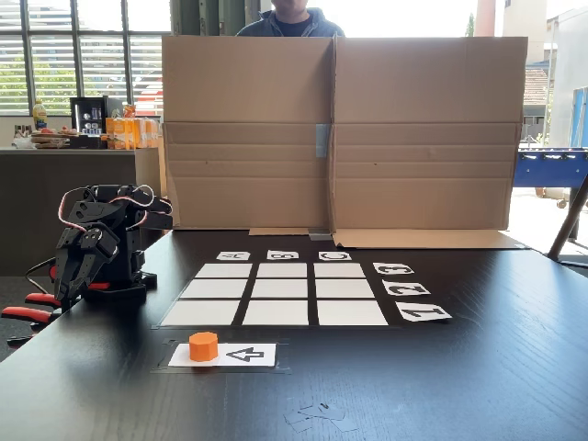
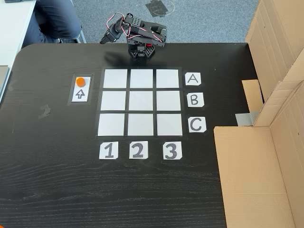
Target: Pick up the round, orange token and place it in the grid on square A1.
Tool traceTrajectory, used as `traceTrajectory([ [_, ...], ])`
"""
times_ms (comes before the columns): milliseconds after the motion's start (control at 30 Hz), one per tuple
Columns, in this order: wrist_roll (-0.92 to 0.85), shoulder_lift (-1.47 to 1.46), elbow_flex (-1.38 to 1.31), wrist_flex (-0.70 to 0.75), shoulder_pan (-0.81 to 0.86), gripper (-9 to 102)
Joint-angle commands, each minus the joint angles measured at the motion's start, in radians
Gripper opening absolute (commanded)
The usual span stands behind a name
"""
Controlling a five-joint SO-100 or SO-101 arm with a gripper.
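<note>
The orange token [image 1: 203, 345] [image 2: 80, 81] stands on one end of a white arrow card [image 1: 241, 355] [image 2: 80, 93], outside the grid [image 1: 282, 294] [image 2: 141, 103]. Square A1 [image 1: 200, 313] [image 2: 115, 78] is the bare white corner rectangle nearest the token, in line with the "A" [image 2: 192, 79] and "1" [image 2: 108, 150] labels. The black arm sits folded at the table edge beyond the A row. Its gripper [image 1: 75, 280] [image 2: 106, 38] hangs downward with the fingers together, holding nothing, well away from the token.
A tall cardboard screen [image 1: 335, 133] [image 2: 266, 142] stands along the table side by the 3 column. A person [image 1: 289, 18] stands behind it, and a person's leg [image 2: 52, 19] shows near the arm. Red-handled clamps [image 1: 26, 314] lie by the arm's base.
</note>
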Motion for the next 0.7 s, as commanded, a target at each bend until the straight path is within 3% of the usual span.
traceTrajectory([
  [0, 0.008, 0.003, 0.003, -0.002, 0.006, 5],
  [667, 0.008, 0.005, 0.003, -0.002, 0.005, 6],
])
